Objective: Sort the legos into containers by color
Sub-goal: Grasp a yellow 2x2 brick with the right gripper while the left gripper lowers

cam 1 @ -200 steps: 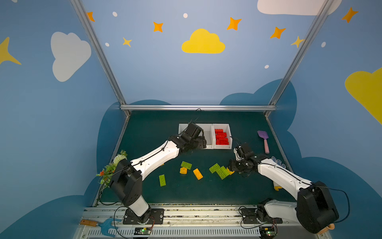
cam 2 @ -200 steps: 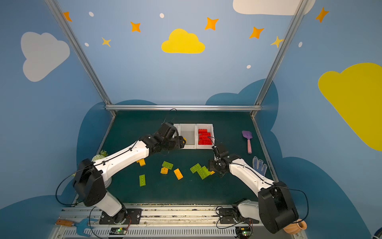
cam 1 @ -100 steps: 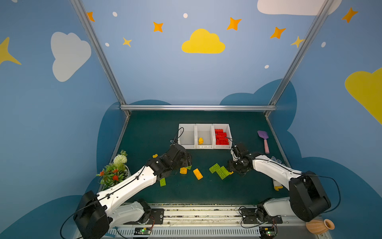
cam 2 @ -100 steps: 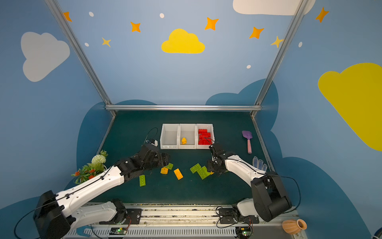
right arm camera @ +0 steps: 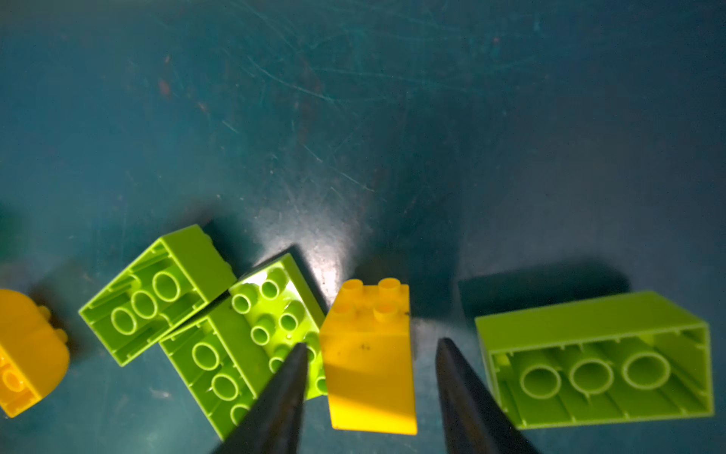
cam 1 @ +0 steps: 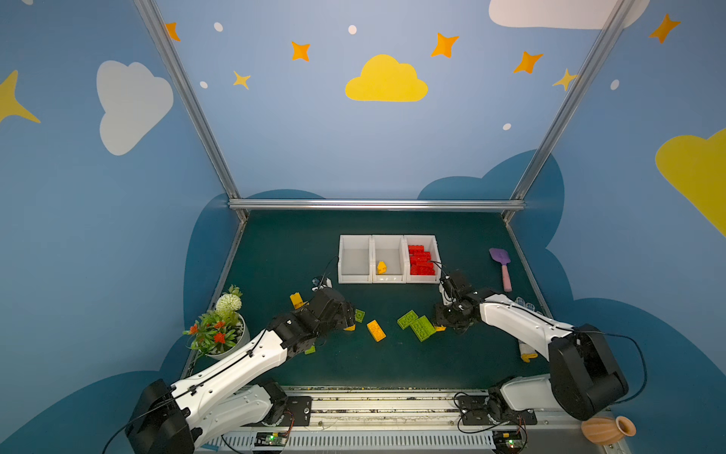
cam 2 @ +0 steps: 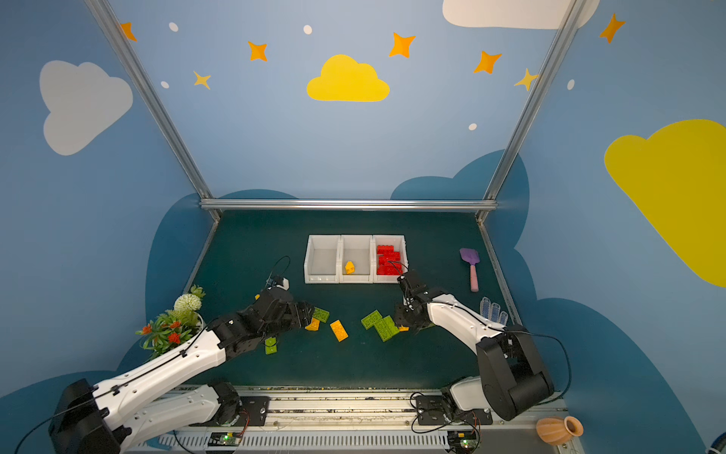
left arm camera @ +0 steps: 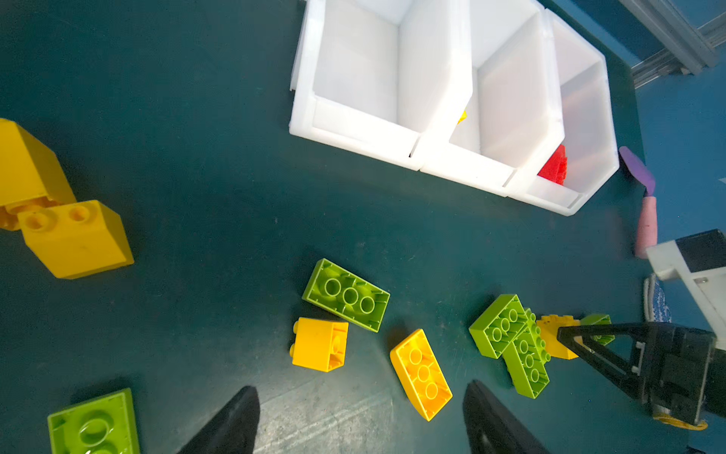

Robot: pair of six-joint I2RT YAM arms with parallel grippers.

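Note:
Three white bins stand side by side: the left bin (cam 1: 354, 257) is empty, the middle bin (cam 1: 389, 247) holds one yellow lego (cam 1: 381, 267), and the right bin (cam 1: 437, 255) holds red legos (cam 1: 420, 261). Loose yellow and green legos lie in front of them. My left gripper (left arm camera: 361, 393) is open and empty, just short of a small yellow lego (left arm camera: 320, 344) and a yellow flat lego (left arm camera: 422, 373). My right gripper (right arm camera: 371, 346) is open, its fingers either side of a yellow lego (right arm camera: 369, 353) that lies on the mat between green legos (right arm camera: 243, 346).
A potted plant (cam 1: 220, 326) stands at the front left. A purple shovel (cam 1: 503, 267) lies at the right, and a clay vase (cam 1: 607, 428) sits off the mat's front right corner. Further legos include yellow ones (left arm camera: 74, 236), one green (left arm camera: 94, 422) and another green (right arm camera: 597, 357).
My left arm has pulled back from the bins to the loose legos, opening wider. A yellow lego now lies in the middle bin. My right gripper has stayed by the green legos.

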